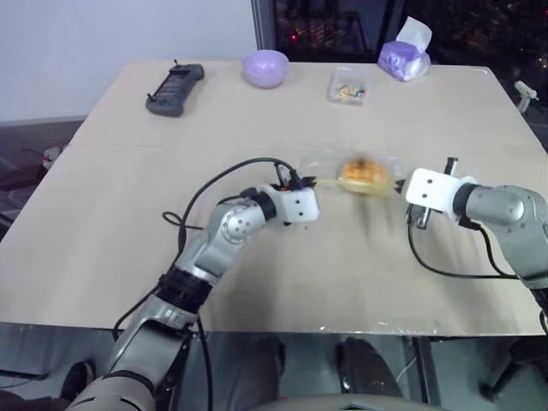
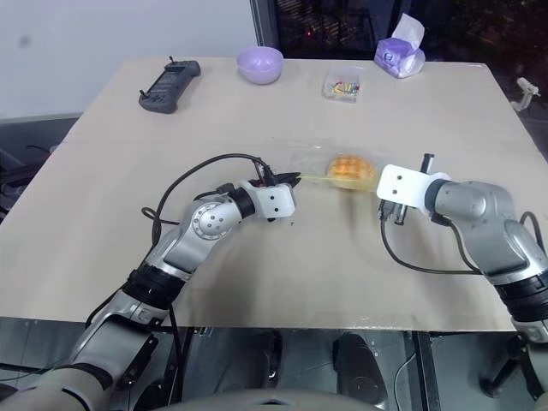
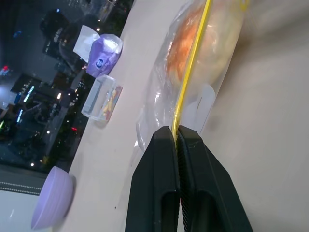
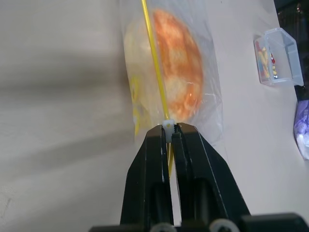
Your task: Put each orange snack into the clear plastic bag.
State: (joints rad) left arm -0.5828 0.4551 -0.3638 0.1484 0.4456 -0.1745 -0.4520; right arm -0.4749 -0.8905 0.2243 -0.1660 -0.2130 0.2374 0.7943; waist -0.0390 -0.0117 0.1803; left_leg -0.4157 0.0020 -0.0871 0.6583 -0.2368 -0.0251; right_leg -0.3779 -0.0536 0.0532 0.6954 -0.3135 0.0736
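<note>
I see the orange snack (image 2: 349,169) already inside the clear plastic bag (image 4: 169,72); left hand (image 3: 175,137) and right hand (image 4: 169,129) both clamped on its yellow strip (image 3: 190,67); sealing looks left.

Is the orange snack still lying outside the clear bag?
No, the orange snack sits inside the clear plastic bag, behind its yellow sealing strip.

Looks like an office or lab room at night. Plain beige table (image 1: 103,214) against a white wall (image 1: 103,34), dark window (image 1: 342,26) showing city lights, handheld controller (image 1: 175,88) lying out.
</note>
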